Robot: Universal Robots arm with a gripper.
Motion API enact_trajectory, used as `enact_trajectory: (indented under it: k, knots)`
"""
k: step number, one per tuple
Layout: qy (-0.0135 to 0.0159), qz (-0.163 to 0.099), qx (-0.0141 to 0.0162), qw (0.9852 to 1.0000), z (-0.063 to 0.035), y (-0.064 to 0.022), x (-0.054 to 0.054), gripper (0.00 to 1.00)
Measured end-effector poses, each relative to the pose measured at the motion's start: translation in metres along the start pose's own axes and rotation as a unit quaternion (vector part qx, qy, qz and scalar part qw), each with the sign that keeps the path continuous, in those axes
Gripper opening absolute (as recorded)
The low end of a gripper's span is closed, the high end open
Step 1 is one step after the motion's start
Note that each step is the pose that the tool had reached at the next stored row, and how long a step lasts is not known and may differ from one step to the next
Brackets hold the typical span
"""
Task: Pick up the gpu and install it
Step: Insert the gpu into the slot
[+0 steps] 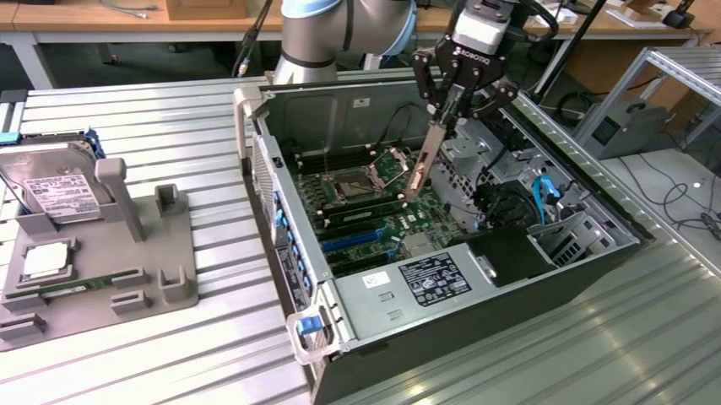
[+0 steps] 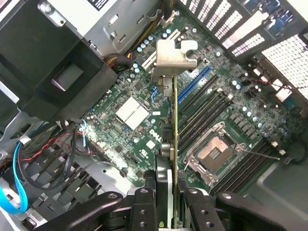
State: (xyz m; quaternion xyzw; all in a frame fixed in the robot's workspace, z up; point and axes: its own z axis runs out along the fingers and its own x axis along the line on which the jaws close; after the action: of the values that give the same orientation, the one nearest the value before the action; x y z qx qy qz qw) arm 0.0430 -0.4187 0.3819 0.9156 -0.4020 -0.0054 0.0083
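The gpu (image 1: 425,160) is a thin dark card hanging upright from my gripper (image 1: 452,108), its lower end over the motherboard (image 1: 383,224) inside the open computer case (image 1: 282,169). My gripper is shut on the card's upper end. In the wrist view the gpu (image 2: 169,110) appears edge-on between my gripper's (image 2: 168,195) fingers, and its silvery metal bracket (image 2: 172,57) hovers above the blue expansion slots (image 2: 194,84). The card is apart from the board.
The empty CPU socket (image 2: 211,153) and memory slots lie beside the card. A black shroud (image 2: 62,72) and blue cables (image 1: 541,198) fill the case's front end. A grey fixture (image 1: 124,253) on the exterior view's left holds a hard drive (image 1: 51,187).
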Motion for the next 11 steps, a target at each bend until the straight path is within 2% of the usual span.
enact_trajectory:
  k: [2,5,7,9,11]
  knots:
    - [-0.0005,0.026,0.0,0.9997,0.0009,0.0,0.0,0.27]
    - [-0.0013,0.067,0.0002,0.9978,0.0021,-0.0001,0.0,0.27]
    - [-0.0019,0.098,0.0003,0.9952,0.0026,-0.0001,0.0,0.27]
    - [-0.0023,0.116,0.0004,0.9932,0.0029,-0.0001,0.0,0.27]
    - [-0.0028,0.142,0.0004,0.9899,0.0032,-0.0001,0.0,0.27]
